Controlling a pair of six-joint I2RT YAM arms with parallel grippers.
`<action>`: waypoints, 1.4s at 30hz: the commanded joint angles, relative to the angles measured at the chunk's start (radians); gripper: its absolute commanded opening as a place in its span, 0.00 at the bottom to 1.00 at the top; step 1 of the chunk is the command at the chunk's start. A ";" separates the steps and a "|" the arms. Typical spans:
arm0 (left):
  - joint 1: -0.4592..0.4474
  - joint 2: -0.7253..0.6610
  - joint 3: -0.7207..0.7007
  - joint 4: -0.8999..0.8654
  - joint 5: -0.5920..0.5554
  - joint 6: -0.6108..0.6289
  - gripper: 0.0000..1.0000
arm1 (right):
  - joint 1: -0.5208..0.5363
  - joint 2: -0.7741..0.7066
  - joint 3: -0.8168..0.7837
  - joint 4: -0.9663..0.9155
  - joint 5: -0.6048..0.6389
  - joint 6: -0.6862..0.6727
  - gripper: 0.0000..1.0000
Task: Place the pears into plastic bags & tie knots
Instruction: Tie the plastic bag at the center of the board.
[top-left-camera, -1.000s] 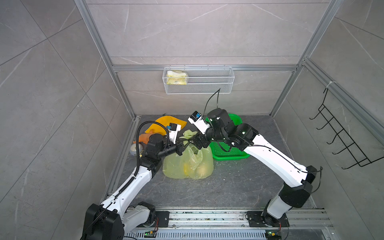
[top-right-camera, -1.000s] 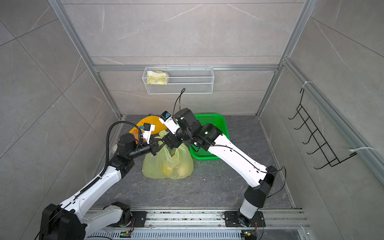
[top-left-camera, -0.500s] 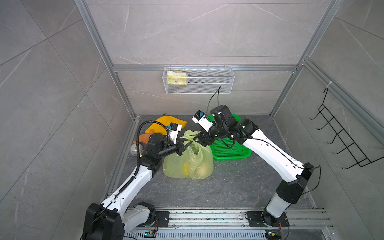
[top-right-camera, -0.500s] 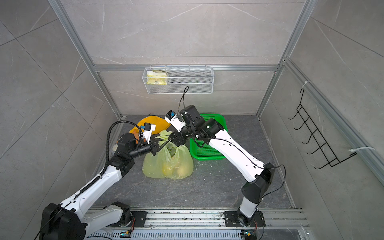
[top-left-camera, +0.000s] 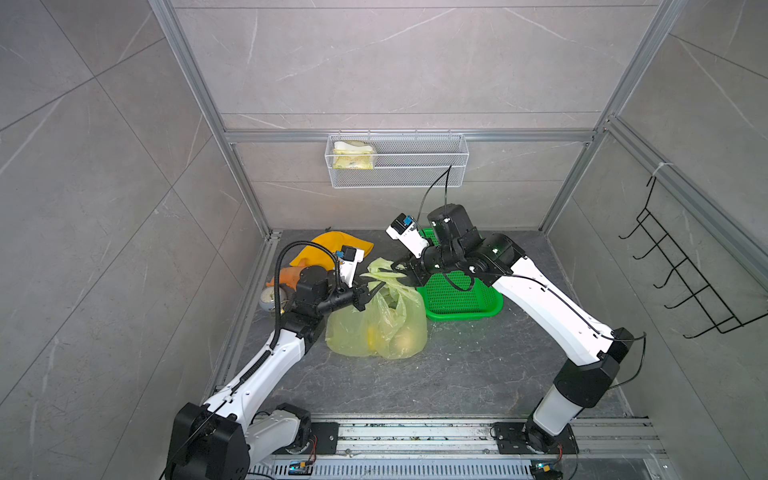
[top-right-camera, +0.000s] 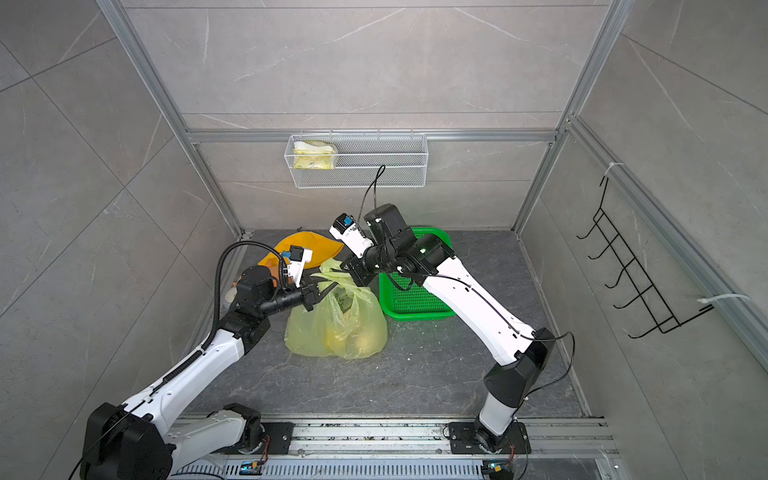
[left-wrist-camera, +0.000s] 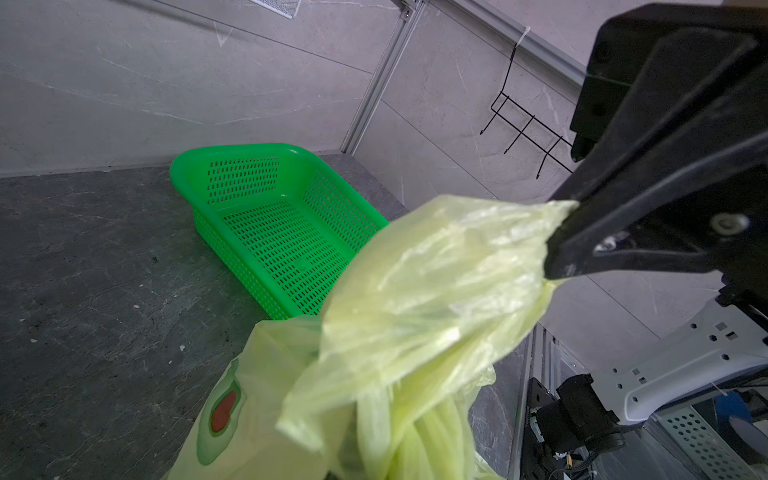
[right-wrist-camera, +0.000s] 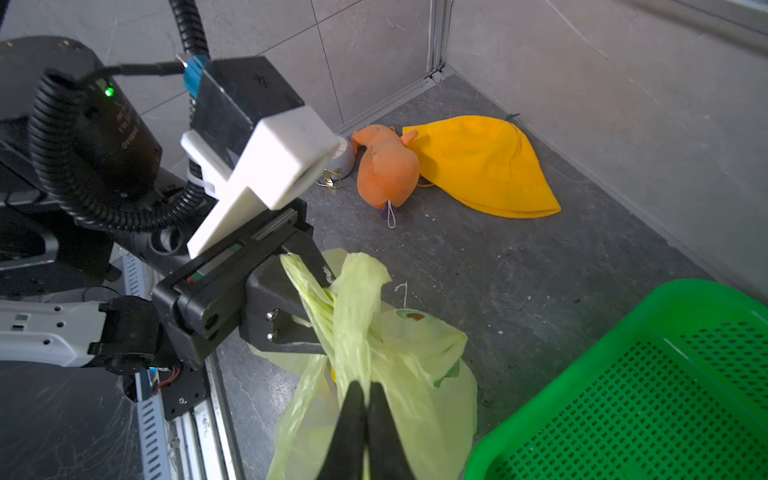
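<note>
The translucent yellow-green plastic bag (top-left-camera: 376, 328) (top-right-camera: 336, 328) stands on the floor between both arms. Through it show a yellow pear (top-left-camera: 369, 337) and a beige pear (top-left-camera: 405, 343); any other pear is hidden. My left gripper (top-left-camera: 369, 291) (right-wrist-camera: 309, 299) is shut on one handle strap (right-wrist-camera: 307, 286) at the bag's top. My right gripper (top-left-camera: 402, 269) (right-wrist-camera: 363, 388) is shut on the other strap (right-wrist-camera: 353, 332). The two straps cross and twist around each other (right-wrist-camera: 337, 309) between the grippers; I cannot tell whether this is a tight knot. In the left wrist view the plastic hides my left jaws.
A green perforated basket (top-left-camera: 461, 309) sits right of the bag, under the right arm. An orange toy (right-wrist-camera: 386, 166), a yellow cloth (right-wrist-camera: 482, 166) and a small round object (top-left-camera: 274, 297) lie at the back left. A wire shelf (top-left-camera: 415, 174) and hook rack (top-left-camera: 685, 286) hang on the walls.
The right gripper was open near the bag's top; it has drawn slightly back and shut on a handle strap. The left gripper has kept its hold and place.
</note>
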 joint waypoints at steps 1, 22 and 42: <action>0.001 -0.004 0.024 0.042 -0.005 -0.024 0.00 | -0.005 -0.024 0.004 0.005 -0.019 0.043 0.00; 0.008 0.014 0.057 0.049 0.006 -0.082 0.00 | 0.093 -0.122 -0.671 0.433 0.075 0.476 0.00; 0.009 -0.071 -0.026 -0.177 0.129 -0.002 0.57 | 0.094 -0.116 -0.675 0.498 0.095 0.489 0.00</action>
